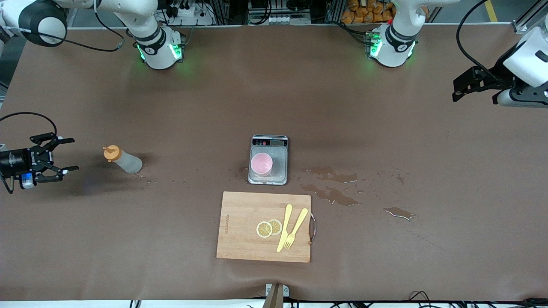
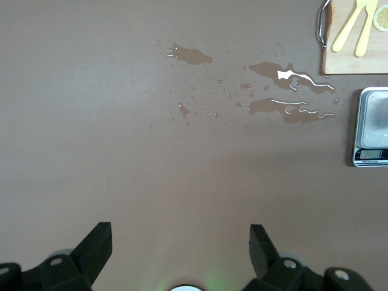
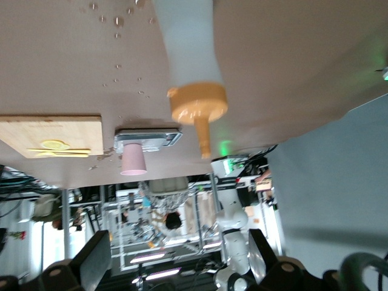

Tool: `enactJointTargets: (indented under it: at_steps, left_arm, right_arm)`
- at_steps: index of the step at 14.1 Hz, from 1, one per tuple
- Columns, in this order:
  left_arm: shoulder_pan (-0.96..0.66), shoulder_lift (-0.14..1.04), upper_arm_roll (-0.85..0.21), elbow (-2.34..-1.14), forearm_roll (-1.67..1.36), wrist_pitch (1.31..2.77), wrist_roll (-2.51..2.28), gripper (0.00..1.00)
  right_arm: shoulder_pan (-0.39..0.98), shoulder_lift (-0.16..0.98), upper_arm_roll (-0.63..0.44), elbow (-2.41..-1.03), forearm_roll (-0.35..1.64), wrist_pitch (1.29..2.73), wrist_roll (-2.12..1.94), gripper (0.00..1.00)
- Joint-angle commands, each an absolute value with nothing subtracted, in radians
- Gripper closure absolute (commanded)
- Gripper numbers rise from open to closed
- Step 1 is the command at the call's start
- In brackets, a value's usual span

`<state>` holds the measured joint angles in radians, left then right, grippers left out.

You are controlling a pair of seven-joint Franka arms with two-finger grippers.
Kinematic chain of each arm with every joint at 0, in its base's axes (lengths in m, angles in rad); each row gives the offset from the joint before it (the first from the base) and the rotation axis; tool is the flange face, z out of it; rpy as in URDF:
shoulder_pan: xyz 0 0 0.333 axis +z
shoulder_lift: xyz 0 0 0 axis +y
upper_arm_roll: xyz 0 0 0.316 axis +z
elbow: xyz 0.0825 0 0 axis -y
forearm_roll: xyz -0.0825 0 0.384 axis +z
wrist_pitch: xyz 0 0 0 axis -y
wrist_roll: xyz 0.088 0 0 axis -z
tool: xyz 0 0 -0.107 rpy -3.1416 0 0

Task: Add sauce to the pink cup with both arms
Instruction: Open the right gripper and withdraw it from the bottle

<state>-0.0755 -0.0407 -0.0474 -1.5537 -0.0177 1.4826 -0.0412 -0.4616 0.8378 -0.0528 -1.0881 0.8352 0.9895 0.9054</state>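
Faint, unreadable brand mark along cutting board (image 1: 239,226) edge.

Two white jointed arms rise from round white bases, each base ringed in black and glowing green at its sides. Black cables loop off both arms. The right gripper (image 1: 64,155) is black and skeletal, with a blue and white patch low on its dark cylindrical wrist. The left gripper (image 1: 460,87) is black too, angular, bolted under a rounded white housing with a grey barrel.
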Motion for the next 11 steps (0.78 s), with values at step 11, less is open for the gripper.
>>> enactJointTargets:
  at_steps: [11]
  left_arm:
    - [-0.071,-0.046,-0.046,-1.532,-0.014,1.485,-0.057,0.0]
  right_arm:
    - [-0.281,0.707,-0.054,-1.031,0.713,0.968,0.928,0.0]
